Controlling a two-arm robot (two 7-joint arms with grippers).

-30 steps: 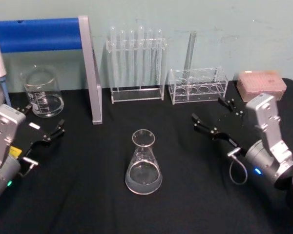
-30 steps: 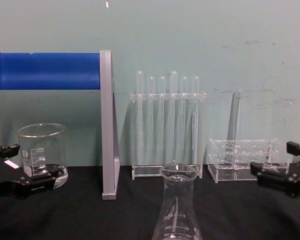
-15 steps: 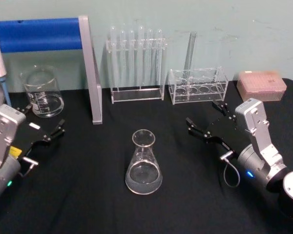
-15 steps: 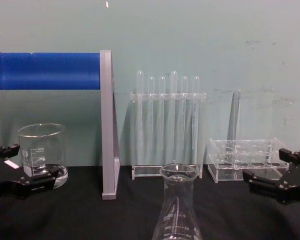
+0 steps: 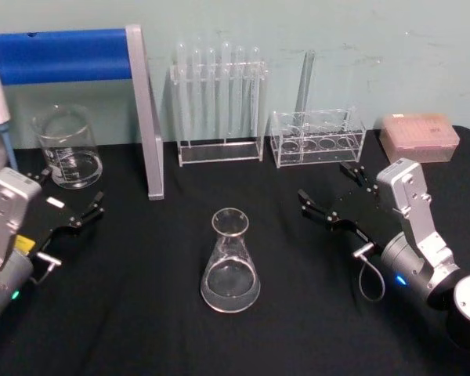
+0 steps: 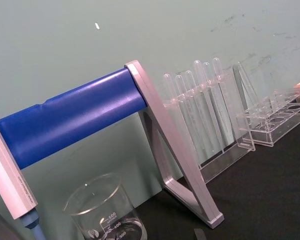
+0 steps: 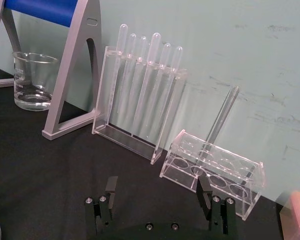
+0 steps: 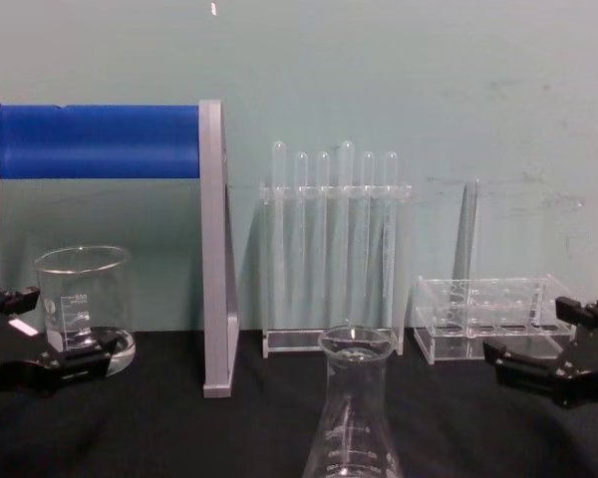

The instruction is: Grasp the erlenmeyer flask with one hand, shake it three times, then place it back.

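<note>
The erlenmeyer flask (image 5: 230, 262) stands upright on the black table near the front centre, with its neck and rim (image 8: 354, 418) low in the chest view. My right gripper (image 5: 323, 181) is open, to the right of the flask and a little behind it, well apart from it. Its two fingers (image 7: 111, 186) show spread wide in the right wrist view, with nothing between them. It enters the chest view from the right edge (image 8: 526, 329). My left gripper (image 5: 70, 188) rests open at the table's left, just in front of the beaker, and shows at the left edge of the chest view (image 8: 70, 321).
A glass beaker (image 5: 66, 147) stands at the back left beside a grey stand with a blue roller (image 5: 145, 117). A rack of several test tubes (image 5: 219, 102) and a low clear rack holding one tube (image 5: 317, 137) line the back. A pink box (image 5: 420, 135) sits far right.
Over the last second my right gripper has moved left toward the flask, then held still. The flask and the left arm have not moved.
</note>
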